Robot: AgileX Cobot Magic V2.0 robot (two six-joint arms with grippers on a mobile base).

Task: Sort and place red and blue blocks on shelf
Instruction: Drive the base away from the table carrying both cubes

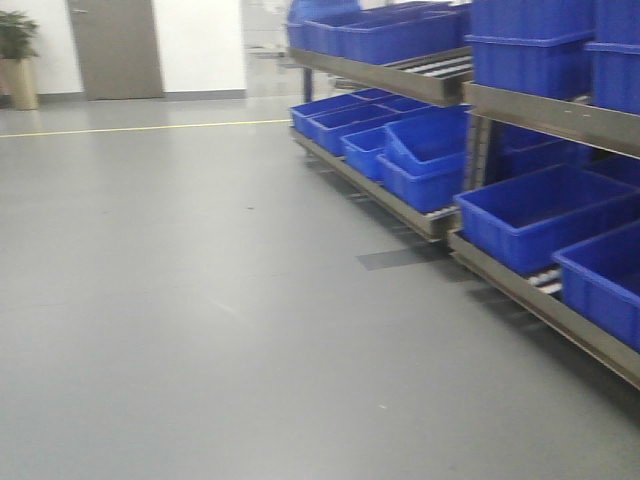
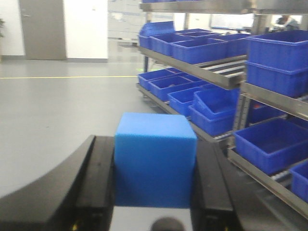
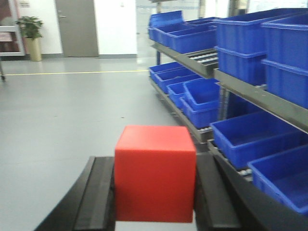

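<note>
**Left gripper** (image 2: 153, 143): clamped on the blue block (image 2: 155, 168), with a black finger flat against each side face. It sits lower centre in the left wrist view.

**Right gripper** (image 3: 155, 159): clenched the same way on the red block (image 3: 155, 175), lower centre in the right wrist view.

**Blocks:** matte, plain, square-edged. Judged light, stiff, not fragile and unlikely to slip. Best held on opposite flat faces, as here.

**Shelf** (image 3: 260, 96): right side of frame, with sloped steel rails, apart from both blocks. Its tiers are loaded with blue bins (image 3: 240, 139).

**Floor** (image 1: 200, 300): grey, left of frame.
</note>
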